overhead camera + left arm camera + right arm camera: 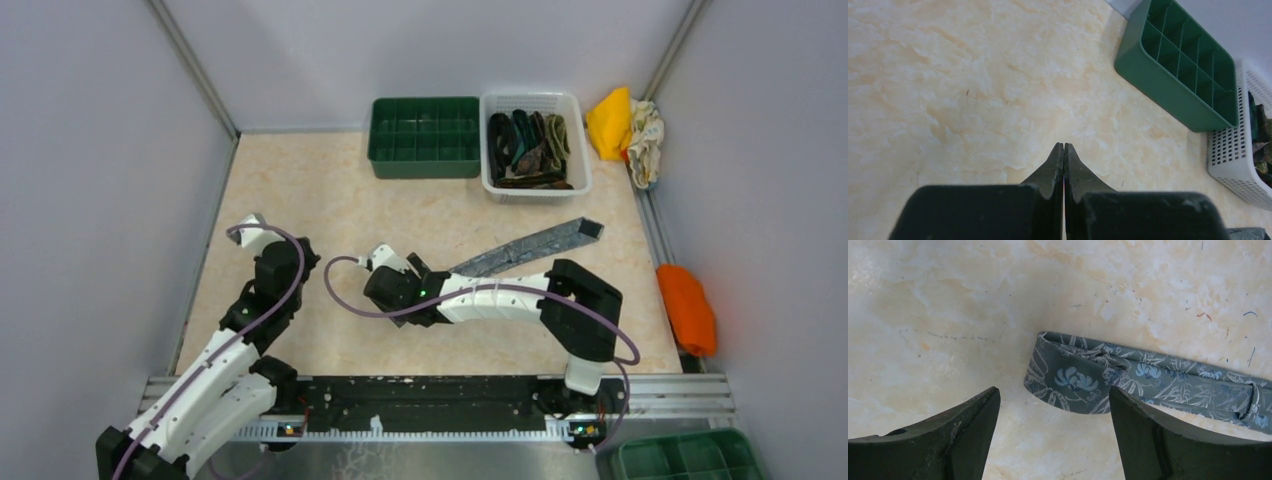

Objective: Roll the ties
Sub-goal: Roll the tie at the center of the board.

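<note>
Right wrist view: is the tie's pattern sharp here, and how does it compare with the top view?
Right wrist view: the tie is sharp, its flowers clear; the right gripper is dark and a little soft. Top view: the tie is small and plain grey, its pattern lost; the light is even, with no glare.

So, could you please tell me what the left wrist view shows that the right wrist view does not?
Only the left wrist view: the green divided tray, the white basket beside it, and the left gripper, shut on nothing. Only the right wrist view: the grey patterned tie's end, framed by the open right gripper. Both: the marbled tabletop and some of the tie.
</note>
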Motion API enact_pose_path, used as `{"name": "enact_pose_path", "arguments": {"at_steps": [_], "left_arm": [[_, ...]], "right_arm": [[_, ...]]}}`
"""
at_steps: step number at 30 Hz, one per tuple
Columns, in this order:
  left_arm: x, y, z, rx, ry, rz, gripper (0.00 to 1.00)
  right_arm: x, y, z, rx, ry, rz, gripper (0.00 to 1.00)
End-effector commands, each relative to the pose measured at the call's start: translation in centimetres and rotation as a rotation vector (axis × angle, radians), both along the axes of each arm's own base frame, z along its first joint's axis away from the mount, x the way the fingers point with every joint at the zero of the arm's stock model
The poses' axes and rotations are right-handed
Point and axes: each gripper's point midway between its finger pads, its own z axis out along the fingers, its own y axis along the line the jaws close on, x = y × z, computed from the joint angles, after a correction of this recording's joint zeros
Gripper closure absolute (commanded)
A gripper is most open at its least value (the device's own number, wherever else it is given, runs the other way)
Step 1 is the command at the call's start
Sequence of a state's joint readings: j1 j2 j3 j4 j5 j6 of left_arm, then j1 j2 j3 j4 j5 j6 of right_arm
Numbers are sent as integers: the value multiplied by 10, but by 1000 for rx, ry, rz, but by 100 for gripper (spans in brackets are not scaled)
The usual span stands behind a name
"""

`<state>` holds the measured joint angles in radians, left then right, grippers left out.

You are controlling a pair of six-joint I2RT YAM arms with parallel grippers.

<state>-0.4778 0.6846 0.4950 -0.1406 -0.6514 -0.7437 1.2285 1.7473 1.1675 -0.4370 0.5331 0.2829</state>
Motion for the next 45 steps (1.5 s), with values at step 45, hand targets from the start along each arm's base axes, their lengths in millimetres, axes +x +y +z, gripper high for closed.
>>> {"name": "enact_pose_path", "arguments": {"at_steps": [45], "left_arm": [[40, -86, -28, -3, 82, -366, 100]], "right_arm": [[30, 19, 8, 777, 293, -82, 49]]}}
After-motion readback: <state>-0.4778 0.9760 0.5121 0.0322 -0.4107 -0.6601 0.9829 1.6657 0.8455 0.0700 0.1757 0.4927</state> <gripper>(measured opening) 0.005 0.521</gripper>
